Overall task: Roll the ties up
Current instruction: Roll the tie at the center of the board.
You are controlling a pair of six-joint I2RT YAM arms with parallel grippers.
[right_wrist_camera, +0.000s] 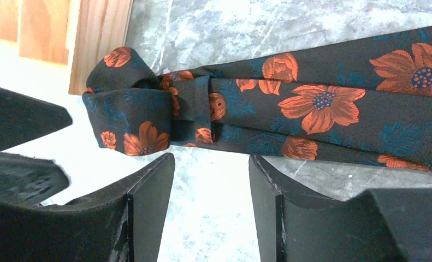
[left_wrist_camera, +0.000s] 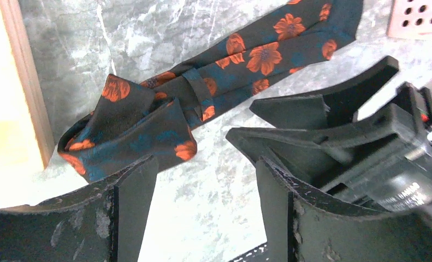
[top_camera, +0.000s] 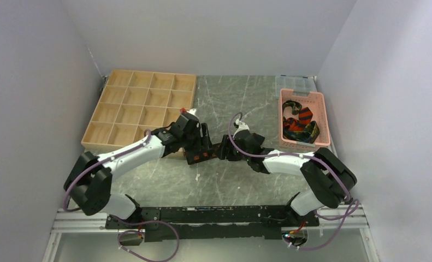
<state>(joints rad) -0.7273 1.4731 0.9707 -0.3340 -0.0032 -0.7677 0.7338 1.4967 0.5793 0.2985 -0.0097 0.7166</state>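
Both my jaws apart, empty; floral tie [right_wrist_camera: 312,109] barely rolled at its left end, more ties [top_camera: 298,124] wait in basket [top_camera: 303,95] upper right.

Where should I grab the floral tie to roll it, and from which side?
Probably the folded end of the floral tie: it stands up thick, while the rest lies flat on the table with little to pinch. The wooden tray crowds its far side, so bring the open right end effector down from above, straddling its width.
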